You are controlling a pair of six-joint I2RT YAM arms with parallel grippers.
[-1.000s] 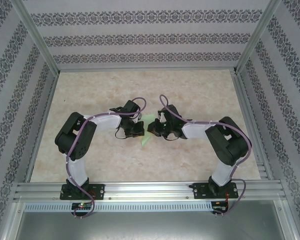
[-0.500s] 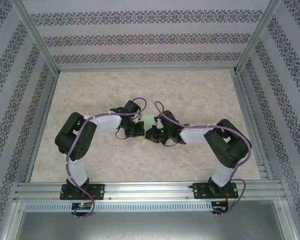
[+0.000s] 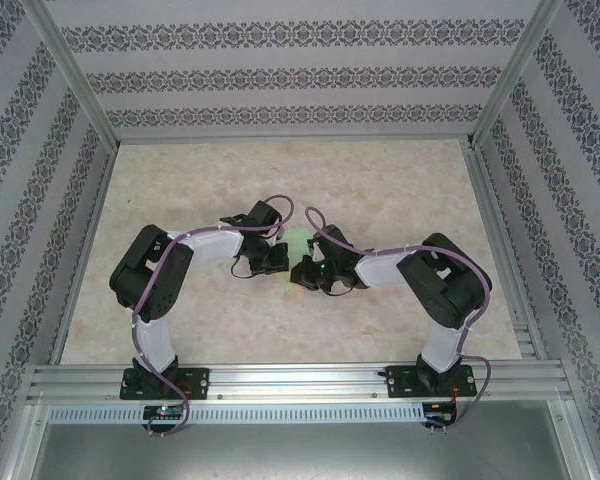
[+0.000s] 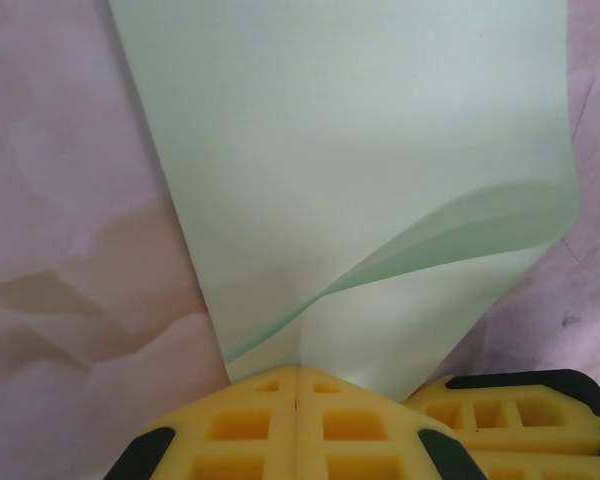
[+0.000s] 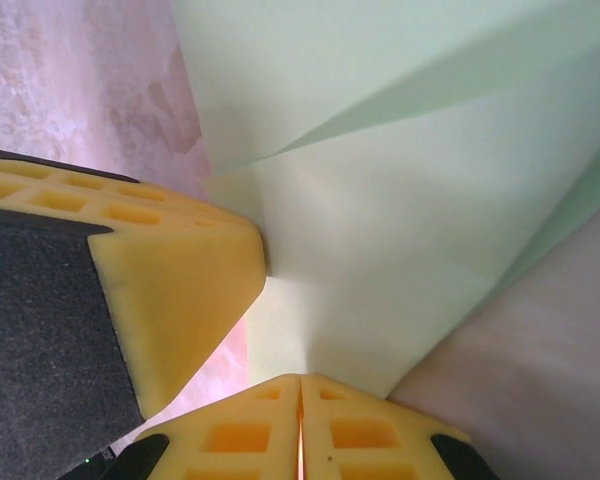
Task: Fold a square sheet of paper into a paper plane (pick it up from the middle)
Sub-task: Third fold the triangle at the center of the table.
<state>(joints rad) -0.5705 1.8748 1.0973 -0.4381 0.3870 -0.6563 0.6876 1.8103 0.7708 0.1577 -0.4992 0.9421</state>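
The pale mint-green sheet of paper (image 3: 297, 243) is held off the table between both grippers at the middle of the top view, mostly hidden by them. It is doubled over, with one layer bowing away from the other (image 4: 380, 150). My left gripper (image 4: 297, 372) is shut, and the paper (image 4: 360, 330) rises straight out of its fingertip seam. My right gripper (image 5: 300, 380) is shut on the same sheet (image 5: 400, 230) close by. The grippers nearly touch: the right fingers (image 4: 520, 410) show in the left wrist view, and a left finger (image 5: 170, 270) shows in the right wrist view.
A beige marbled tabletop (image 3: 400, 190) lies under the arms, fenced by aluminium rails (image 3: 280, 380) and patterned walls (image 3: 280, 70). The left gripper (image 3: 278, 260) and right gripper (image 3: 304, 270) meet at the centre, with open table behind and to both sides.
The right arm has moved its gripper toward the front, beside the left one. The paper has bunched between them, and its lower tip still shows from above.
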